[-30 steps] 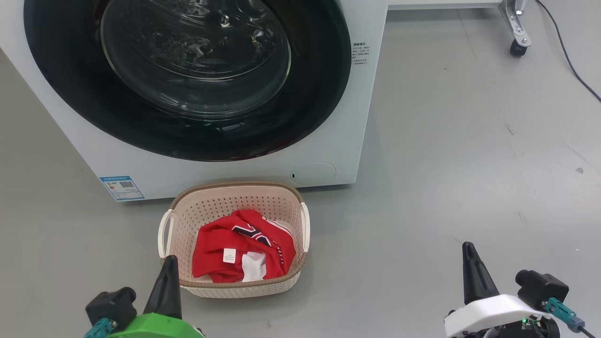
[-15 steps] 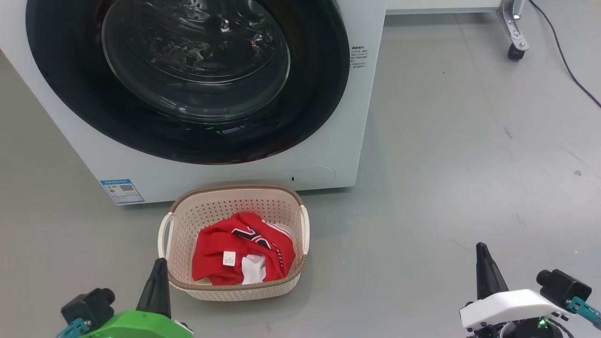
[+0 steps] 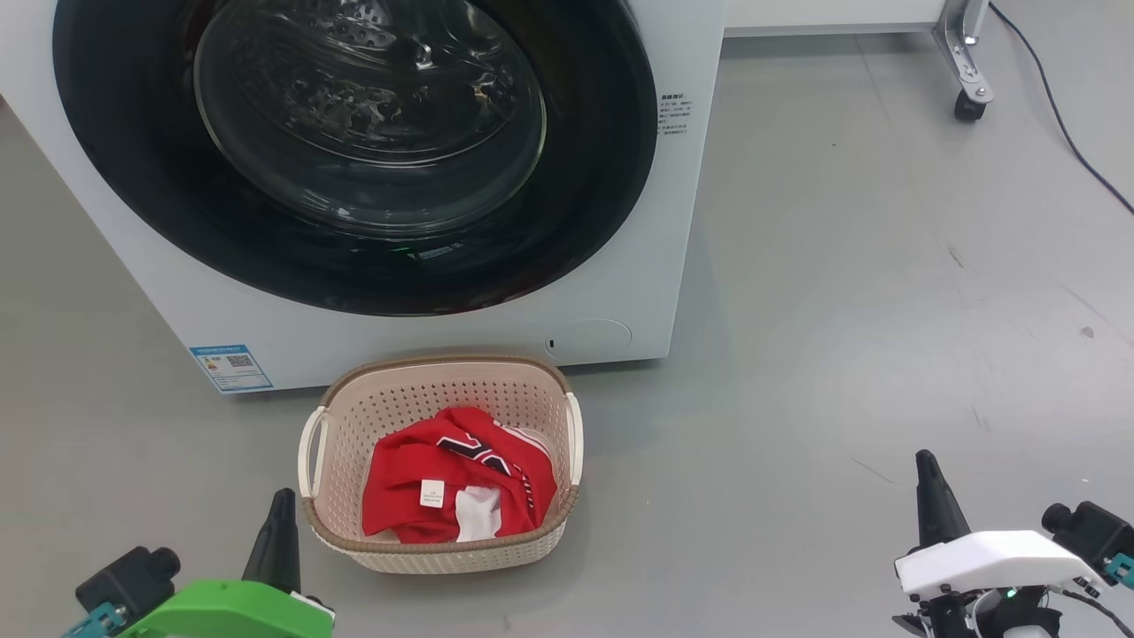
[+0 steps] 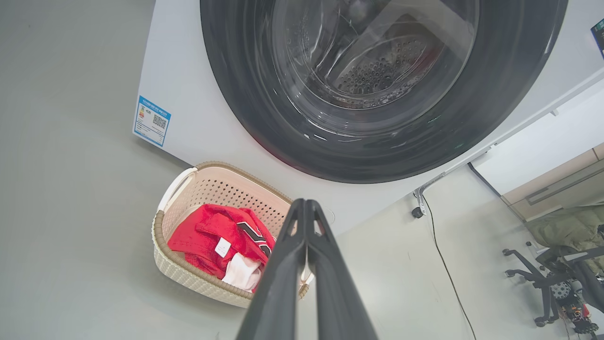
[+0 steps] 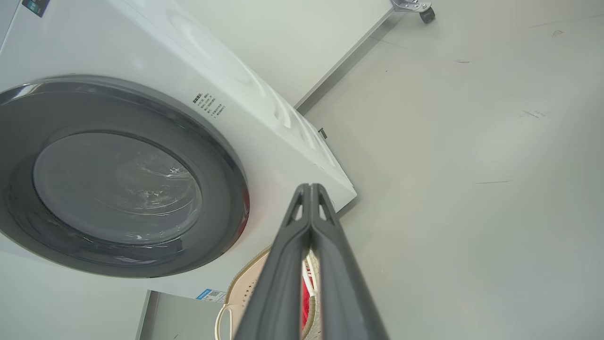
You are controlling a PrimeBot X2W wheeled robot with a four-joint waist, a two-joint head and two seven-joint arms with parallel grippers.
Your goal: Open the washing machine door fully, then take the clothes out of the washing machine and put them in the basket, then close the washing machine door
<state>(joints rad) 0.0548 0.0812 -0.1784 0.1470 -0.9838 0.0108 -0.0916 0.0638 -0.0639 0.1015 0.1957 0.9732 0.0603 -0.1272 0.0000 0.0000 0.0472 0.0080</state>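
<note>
Jaws on both arms are pressed together, gripping nothing and touching nothing. Red with white parts, the clothes (image 3: 461, 478) lie bunched in the basket (image 3: 443, 542), a small white label facing up. That basket stands on the grey floor (image 3: 842, 310) at lower centre of the head view, just in front of the washing machine (image 3: 638, 266). At upper left, the washing machine door (image 3: 115, 204) lies flat against the white front. A blue sticker (image 3: 230, 368) marks the machine's lower left corner and a round flap (image 3: 589, 337) sits above the basket's right side.

At lower left the left fingers (image 3: 276, 540) rise just beside the basket's near corner. At lower right the right fingers (image 3: 932, 509) stand well apart from it.

Through the glass, the left wrist view adds the perforated drum (image 4: 377, 75), and an office chair (image 4: 542, 278) at its lower right. From the right wrist comes the machine's front at a slant.
</note>
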